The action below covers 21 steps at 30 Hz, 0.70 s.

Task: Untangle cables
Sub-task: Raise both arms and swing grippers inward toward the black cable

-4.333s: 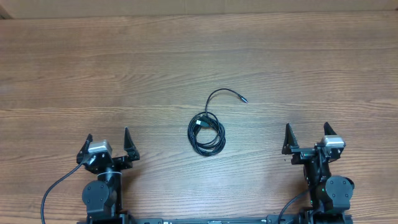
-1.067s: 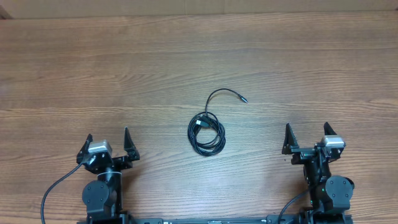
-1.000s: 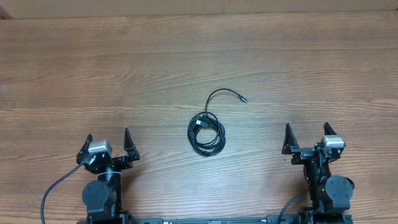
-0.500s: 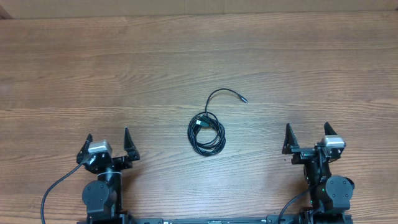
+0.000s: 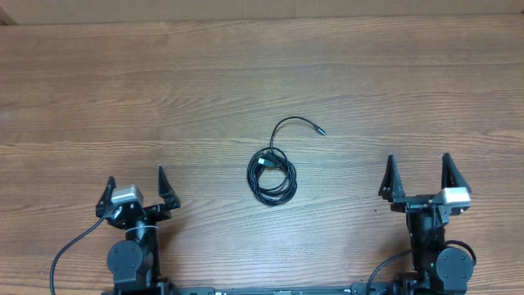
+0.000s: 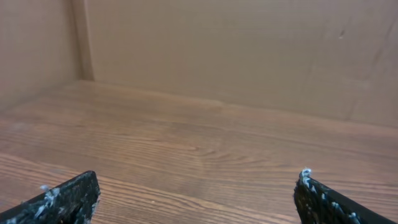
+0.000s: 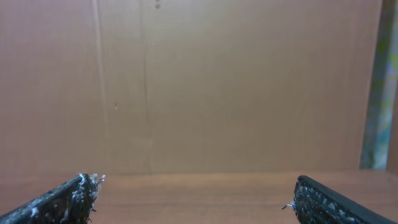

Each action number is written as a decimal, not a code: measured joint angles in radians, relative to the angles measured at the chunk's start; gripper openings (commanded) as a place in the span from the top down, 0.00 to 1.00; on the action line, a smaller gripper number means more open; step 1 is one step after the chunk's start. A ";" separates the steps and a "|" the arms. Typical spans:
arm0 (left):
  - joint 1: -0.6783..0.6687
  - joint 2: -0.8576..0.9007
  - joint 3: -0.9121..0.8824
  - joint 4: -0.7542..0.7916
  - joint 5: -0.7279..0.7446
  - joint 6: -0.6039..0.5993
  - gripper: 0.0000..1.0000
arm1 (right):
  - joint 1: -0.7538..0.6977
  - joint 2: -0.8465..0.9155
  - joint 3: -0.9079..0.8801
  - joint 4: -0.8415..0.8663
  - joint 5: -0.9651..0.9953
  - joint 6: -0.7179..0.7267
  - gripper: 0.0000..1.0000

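Overhead: thin black coiled cables [image 5: 272, 174] lie untouched; spread left gripper [image 5: 135, 176] should pin them while spread right gripper [image 5: 418, 159] pulls the plug end [image 5: 321, 130] outward.

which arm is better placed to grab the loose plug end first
Probably right: the plug end trails from the cables toward the right gripper; the left gripper is on the cables' other side. Both open.
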 measured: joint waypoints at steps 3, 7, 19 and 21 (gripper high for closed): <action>0.000 0.000 0.000 0.029 -0.034 0.015 0.00 | 0.000 0.000 0.039 -0.071 -0.007 0.002 0.00; 0.000 0.000 0.000 0.122 -0.020 0.022 0.00 | 0.000 0.002 0.164 -0.208 -0.010 0.004 0.00; 0.000 0.003 0.179 -0.138 0.166 -0.066 0.00 | 0.000 0.004 0.508 -0.591 -0.009 0.007 0.00; 0.000 0.004 0.251 -0.190 0.175 -0.070 0.00 | 0.000 0.007 0.556 -0.632 -0.009 0.007 0.00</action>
